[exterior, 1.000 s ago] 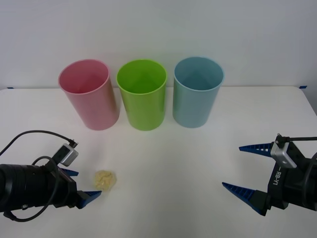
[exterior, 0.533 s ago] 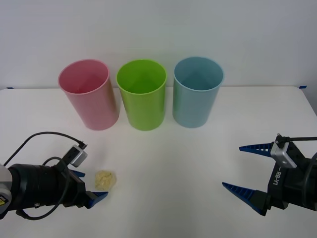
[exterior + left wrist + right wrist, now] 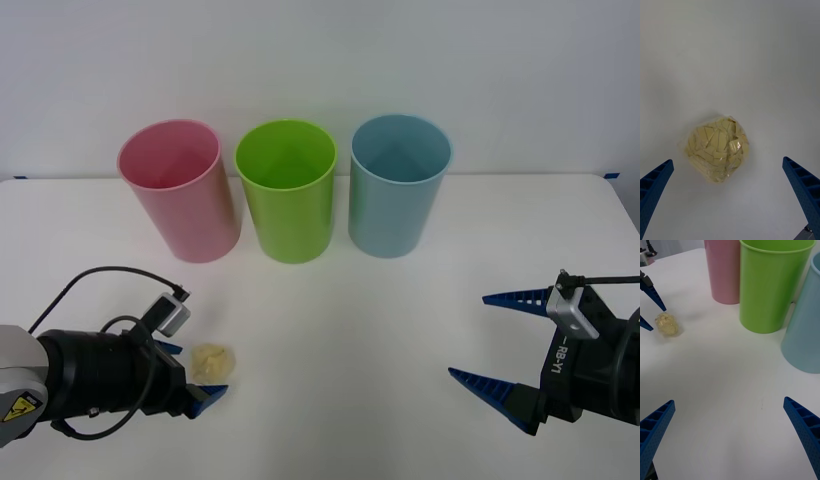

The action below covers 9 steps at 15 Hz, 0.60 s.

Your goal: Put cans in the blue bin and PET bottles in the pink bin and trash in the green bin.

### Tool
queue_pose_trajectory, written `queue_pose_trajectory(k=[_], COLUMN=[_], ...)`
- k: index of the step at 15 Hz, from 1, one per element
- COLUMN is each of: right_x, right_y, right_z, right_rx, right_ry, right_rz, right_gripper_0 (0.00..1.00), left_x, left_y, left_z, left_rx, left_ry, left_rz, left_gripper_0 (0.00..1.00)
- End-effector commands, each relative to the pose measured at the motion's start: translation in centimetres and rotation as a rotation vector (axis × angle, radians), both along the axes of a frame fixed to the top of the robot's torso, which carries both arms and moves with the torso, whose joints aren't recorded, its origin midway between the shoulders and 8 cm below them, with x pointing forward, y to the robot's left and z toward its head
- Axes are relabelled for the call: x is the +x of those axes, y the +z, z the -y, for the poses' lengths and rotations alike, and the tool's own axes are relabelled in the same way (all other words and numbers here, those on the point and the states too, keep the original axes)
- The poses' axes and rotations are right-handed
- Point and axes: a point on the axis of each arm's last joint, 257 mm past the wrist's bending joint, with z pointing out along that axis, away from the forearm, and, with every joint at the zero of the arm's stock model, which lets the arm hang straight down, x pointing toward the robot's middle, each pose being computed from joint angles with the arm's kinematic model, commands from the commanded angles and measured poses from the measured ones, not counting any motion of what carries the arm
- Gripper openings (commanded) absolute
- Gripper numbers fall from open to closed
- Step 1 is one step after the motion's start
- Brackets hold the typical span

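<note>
White worktop (image 3: pixel 330 300) carried everything, running out to a pale wall at its far edge. Three tall plastic bins of matching size stood upright in a row near that far edge, mouths open. The pink bin (image 3: pixel 180 190) stood nearest the left edge, the green bin (image 3: pixel 288 190) was in the middle just beside it, and the blue bin (image 3: pixel 398 185) stood on the right of the row, a narrow gap away from the green one. In the right wrist view the same row appeared with the pink bin (image 3: pixel 724 270) farthest, the green bin (image 3: pixel 771 285) next and the blue bin (image 3: pixel 805 333) closest.

Near the front edge, at the right side of the worktop, the right gripper (image 3: pixel 500 345) hung high with its blue ribbed jaws spread wide and nothing between them. It was well apart from the bins and from the trash.

Near the front-left corner, the left gripper (image 3: pixel 192 375) lay low over the worktop, its black arm trailing a looped cable. Its jaws were also wide open, holding nothing, with one blue finger on each side of the trash and not touching it.

Smallest of all, the trash (image 3: pixel 212 361), a pale-yellow crumpled lump, rested on the worktop near the front-left corner, well short of the pink bin. In the left wrist view the trash (image 3: pixel 717 148) lay between the two spread fingers (image 3: pixel 801 187), its surface wrinkled and shiny. In the right wrist view the trash (image 3: pixel 667 324) sat just beside the left gripper's (image 3: pixel 649 309) blue tips.
</note>
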Motion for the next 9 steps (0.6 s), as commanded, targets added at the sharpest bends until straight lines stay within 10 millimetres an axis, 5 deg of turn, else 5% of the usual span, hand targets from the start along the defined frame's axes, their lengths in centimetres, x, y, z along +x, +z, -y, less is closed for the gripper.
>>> queue_pose_trajectory(k=[1, 9], right_x=[0.0, 0.0], right_y=[0.0, 0.0], right_z=[0.0, 0.0], right_rx=[0.0, 0.0], right_ry=[0.0, 0.0], right_rz=[0.0, 0.0], right_gripper_0=[1.0, 1.0], left_x=[0.4, 1.6], left_y=[-0.3, -1.5], left_z=[0.1, 0.7], left_rx=[-0.001, 0.017], left_ry=[0.009, 0.012], left_rz=[0.001, 0.015], left_gripper_0=[1.0, 1.0])
